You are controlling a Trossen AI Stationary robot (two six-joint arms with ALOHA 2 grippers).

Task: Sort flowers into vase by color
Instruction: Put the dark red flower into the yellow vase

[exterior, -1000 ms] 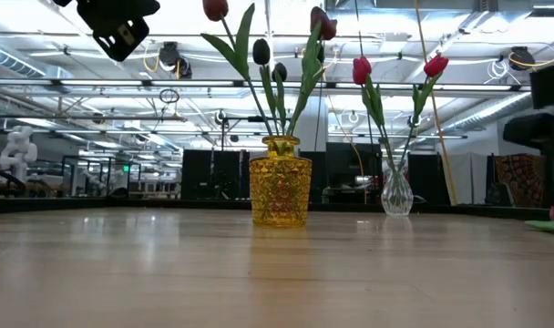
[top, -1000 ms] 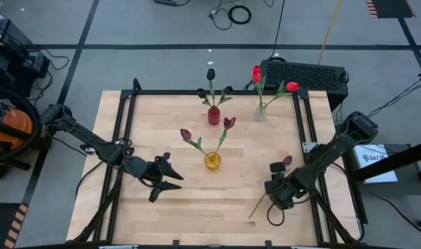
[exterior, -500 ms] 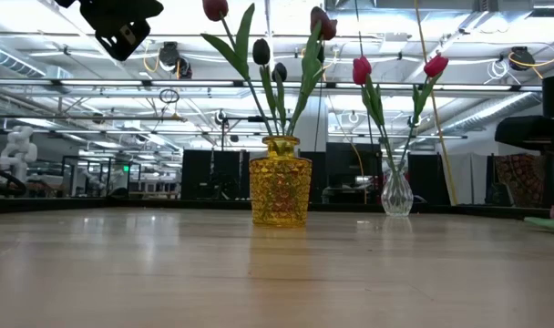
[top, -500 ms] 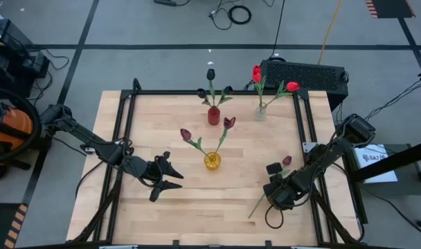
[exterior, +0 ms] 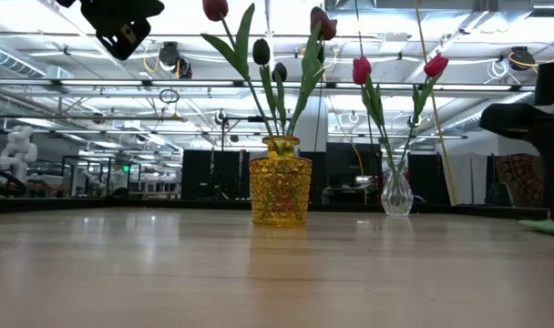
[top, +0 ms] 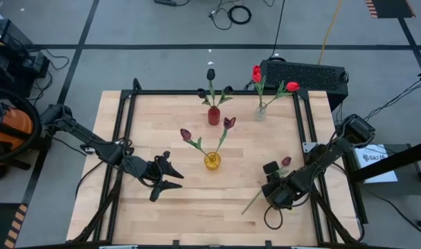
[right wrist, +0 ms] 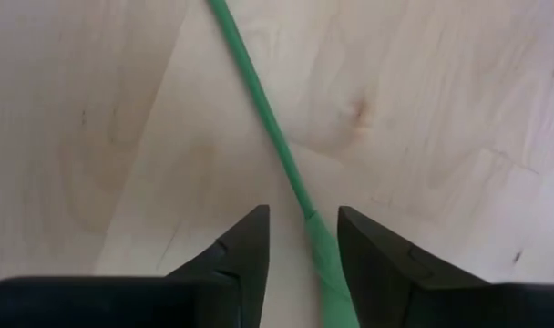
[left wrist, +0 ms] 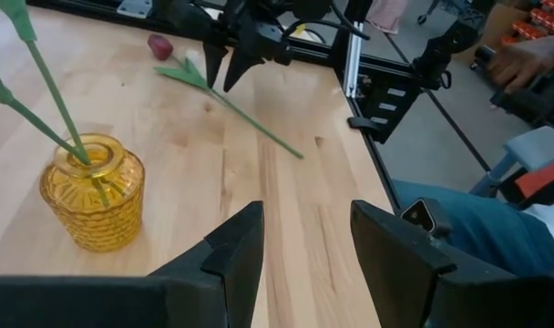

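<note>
A loose tulip with a maroon head [top: 287,161] and a long green stem [top: 255,200] lies flat on the table at the near right. It also shows in the left wrist view [left wrist: 227,100]. My right gripper [top: 269,185] is open right over it, pointing down, one finger on each side of the stem [right wrist: 286,164]. My left gripper [top: 177,178] is open and empty, left of the yellow vase [top: 212,160], which holds two maroon tulips. A red vase [top: 214,115] holds near-black tulips. A clear glass vase [top: 260,112] holds red tulips. My right gripper [left wrist: 220,82] comes from above with its open fingers [right wrist: 245,246] across the tulip's stem [right wrist: 306,214], near its leaves. I cannot tell whether a finger touches the stem. The tulip lies flat on the table.
A black frame [top: 127,124] runs around the wooden table. A black box [top: 304,75] stands behind the far right corner. A person's hand [left wrist: 532,59] and leg [left wrist: 477,228] show beyond the table's near edge. Bare wood lies between the two grippers.
My right gripper has shifted a little over the loose tulip. The free end of the tulip's stem has swung slightly toward the left edge, while its head stays where it was.
</note>
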